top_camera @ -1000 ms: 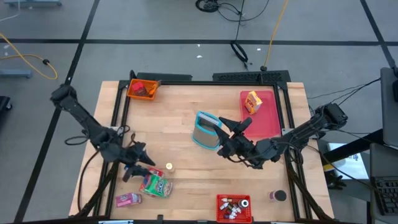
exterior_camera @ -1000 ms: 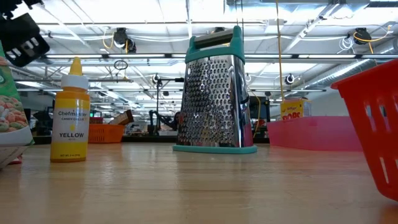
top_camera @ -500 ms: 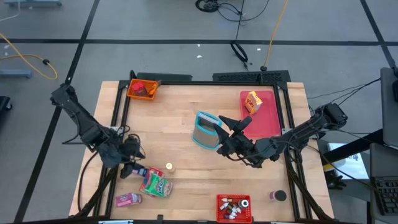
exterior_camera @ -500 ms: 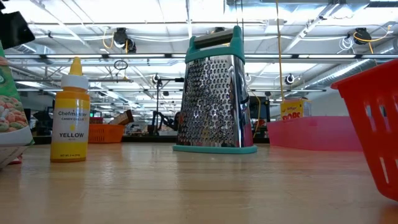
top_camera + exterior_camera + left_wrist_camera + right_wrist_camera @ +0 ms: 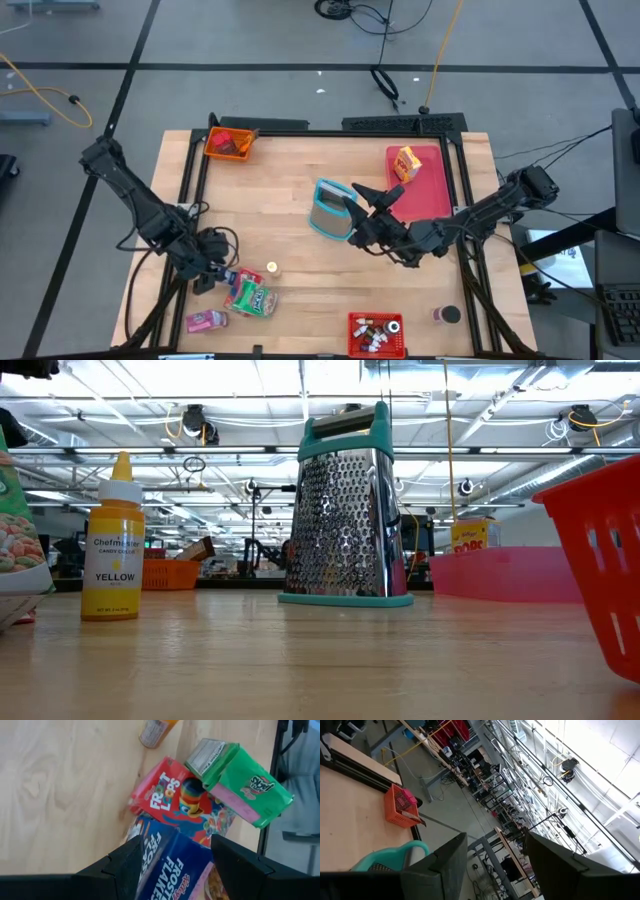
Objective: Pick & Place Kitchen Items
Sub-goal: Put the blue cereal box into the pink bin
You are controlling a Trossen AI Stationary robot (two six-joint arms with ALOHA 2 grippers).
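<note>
On your left, the left gripper (image 5: 212, 272) sits low over the snack cluster at the table's front-left; its fingers (image 5: 125, 865) stand apart, holding nothing, with the blue Frosted Flakes packet (image 5: 167, 870) between and beyond them, partly cut off by the frame. Since a second ago this gripper has drawn back toward the left edge and dropped out of the low view. You can count four packets there: blue, red Froot Loops packet (image 5: 175, 800), green packet (image 5: 249, 297) and pink packet (image 5: 205, 320). One yellow bottle (image 5: 113, 540) stands just beside them. One orange bin (image 5: 230, 142) sits at the rear left; its contents are hard to make out.

At centre, one teal grater (image 5: 331, 209) stands upright. The right gripper (image 5: 362, 197) hangs just beside it, unmoved, fingers (image 5: 445, 860) apart and empty.

To your right, one yellow box (image 5: 405, 163) stands on the pink tray (image 5: 432, 195). One red bin (image 5: 353, 330) at the front edge holds small bottles, too small to count. One dark-lidded canister (image 5: 447, 315) stands near it.
</note>
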